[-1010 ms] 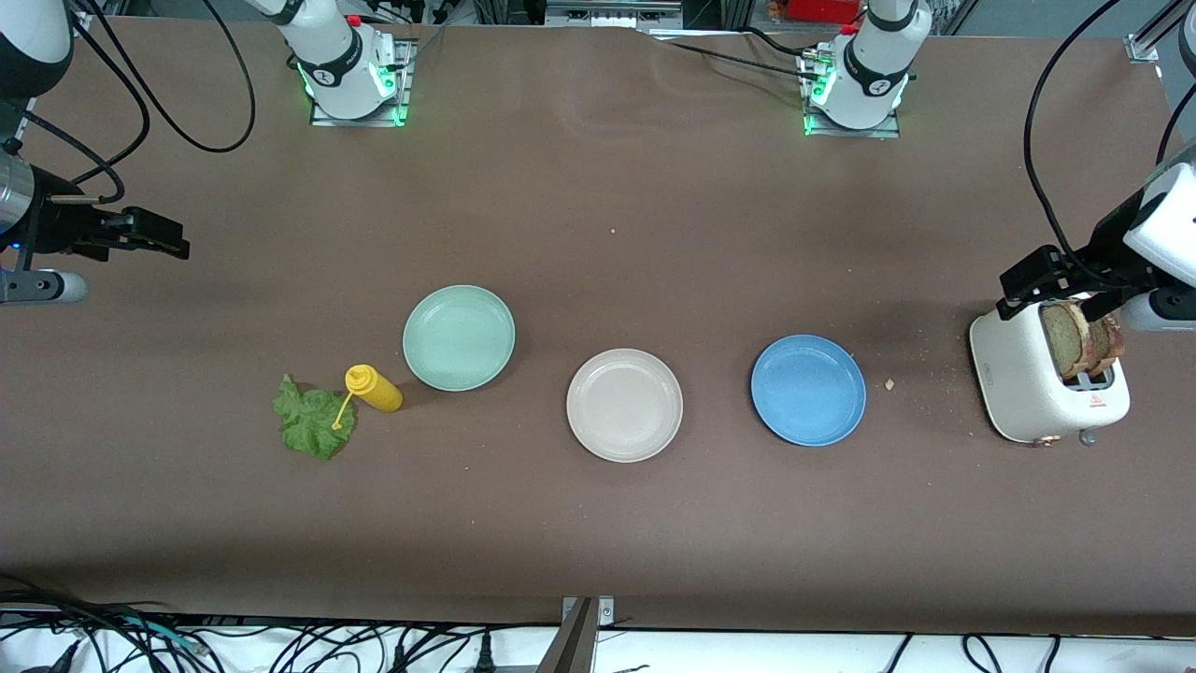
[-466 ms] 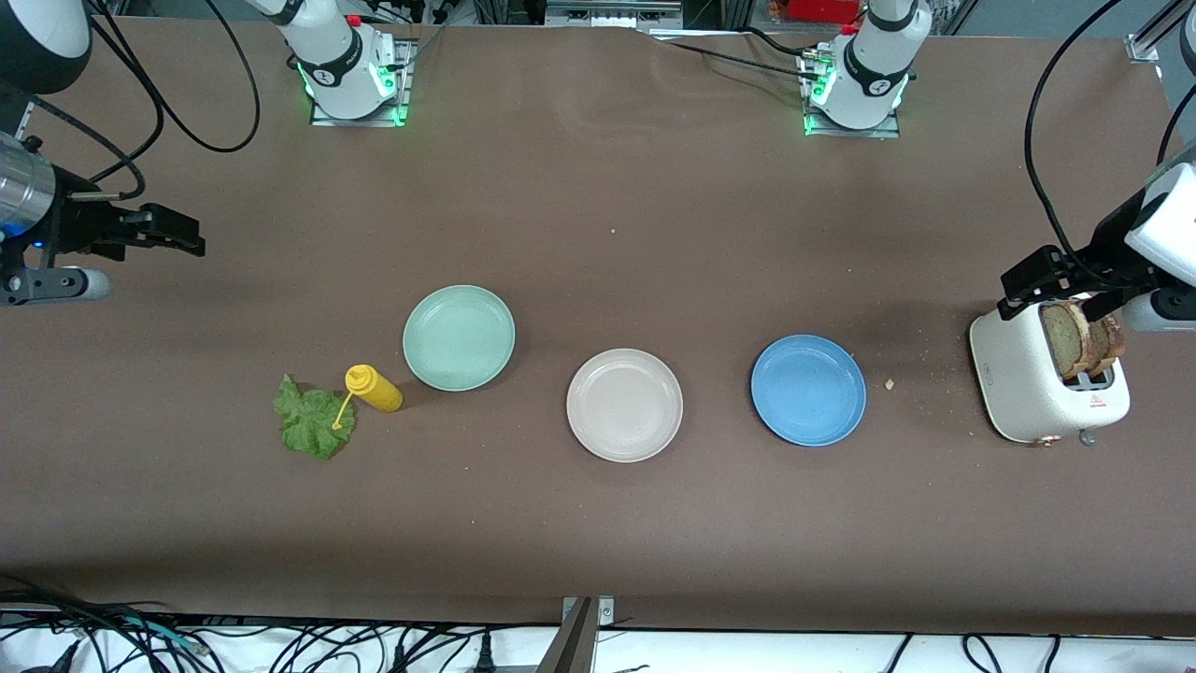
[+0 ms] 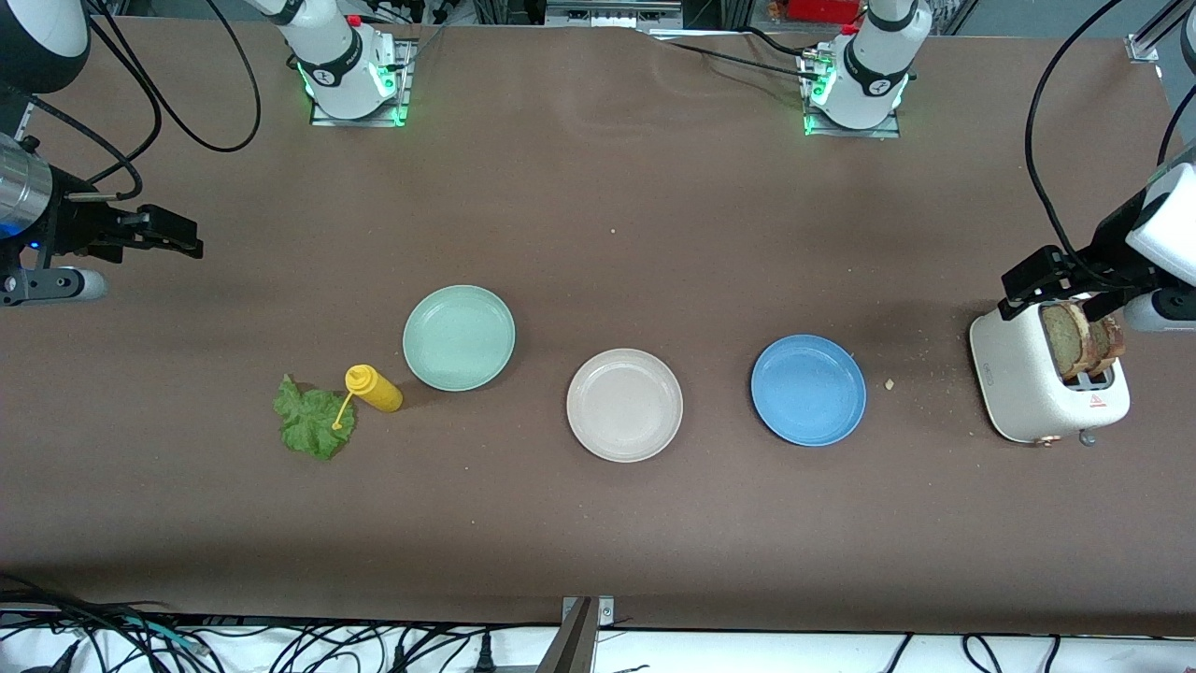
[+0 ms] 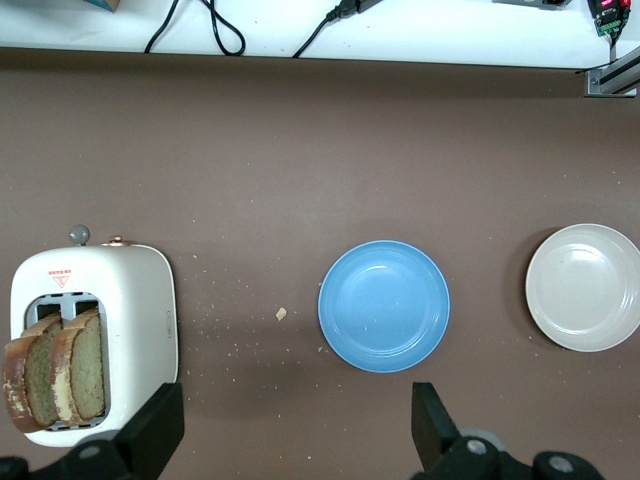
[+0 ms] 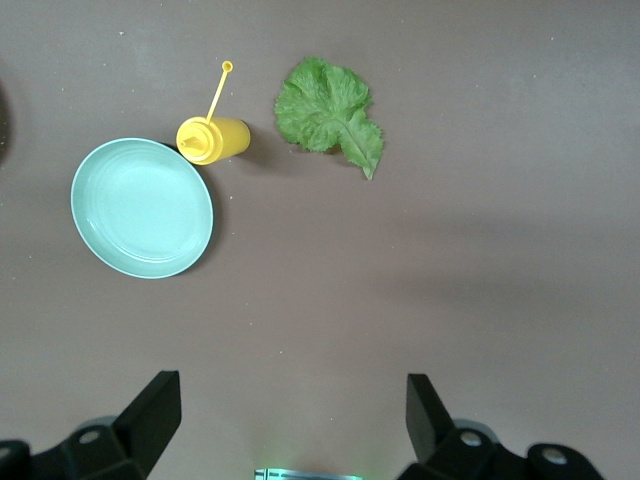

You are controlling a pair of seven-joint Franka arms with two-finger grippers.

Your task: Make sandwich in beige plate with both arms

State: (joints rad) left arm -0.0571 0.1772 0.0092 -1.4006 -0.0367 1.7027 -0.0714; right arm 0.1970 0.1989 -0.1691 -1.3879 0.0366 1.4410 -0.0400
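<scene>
Right tool (image 3: 182, 238) has shifted slightly sideways; left tool (image 3: 1046, 285) partly cropped.

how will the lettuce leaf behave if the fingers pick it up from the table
The lettuce leaf looks thin and ruffled, so it would likely flop and droop. Lying flat on the table, its edges seem hard to get under, and it probably weighs little.

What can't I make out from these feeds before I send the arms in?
- Bread slices in the toaster: lower parts hidden inside the slots; front view, left hand overlaps their tops.
- Toaster lever side: too small to read its setting.
- Yellow bottle: contents not visible in any view.
- Right hand: wrist view cuts off everything but the fingertips.
- Lettuce leaf: underside hidden.
</scene>
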